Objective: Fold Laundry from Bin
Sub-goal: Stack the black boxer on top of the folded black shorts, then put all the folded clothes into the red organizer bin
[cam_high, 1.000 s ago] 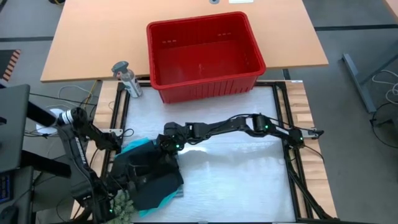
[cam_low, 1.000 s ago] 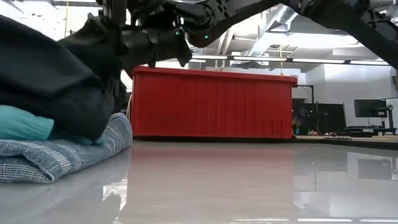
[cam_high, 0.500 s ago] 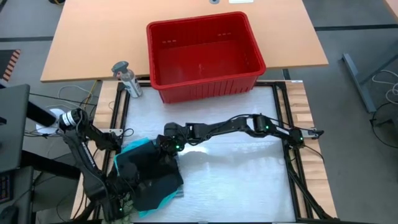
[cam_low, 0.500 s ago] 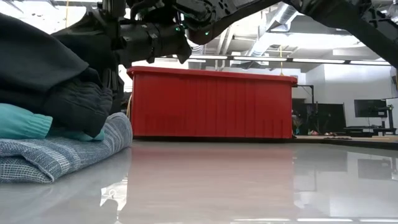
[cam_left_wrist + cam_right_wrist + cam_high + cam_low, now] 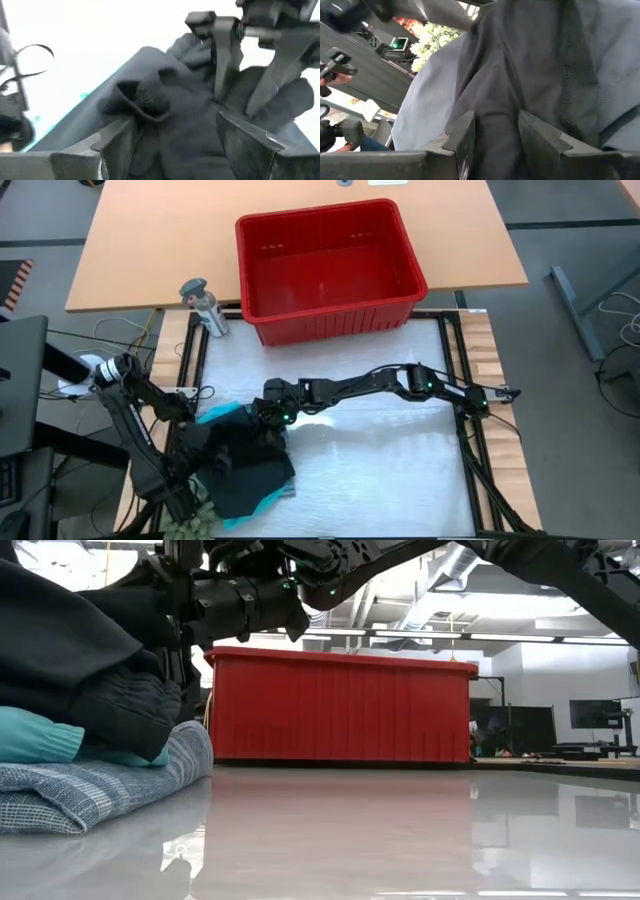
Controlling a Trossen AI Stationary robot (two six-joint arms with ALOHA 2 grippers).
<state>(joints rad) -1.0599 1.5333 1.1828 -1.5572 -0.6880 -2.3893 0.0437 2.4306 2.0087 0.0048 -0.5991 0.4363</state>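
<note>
High view: black garment (image 5: 245, 470) tops folded laundry stack on worktop (image 5: 380, 470), directly under both grippers. Right gripper (image 5: 268, 416) at stack's far edge, fingers parted over cloth; left gripper (image 5: 205, 475) at near side, fingers spread, holding nothing. Bin (image 5: 328, 268) well beyond, looks empty. Bottle (image 5: 205, 306) clear of path.

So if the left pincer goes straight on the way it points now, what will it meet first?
Most likely the black garment: it lies directly between and beyond the open left pincer. The right pincer stands behind it, though depth is unclear.
</note>
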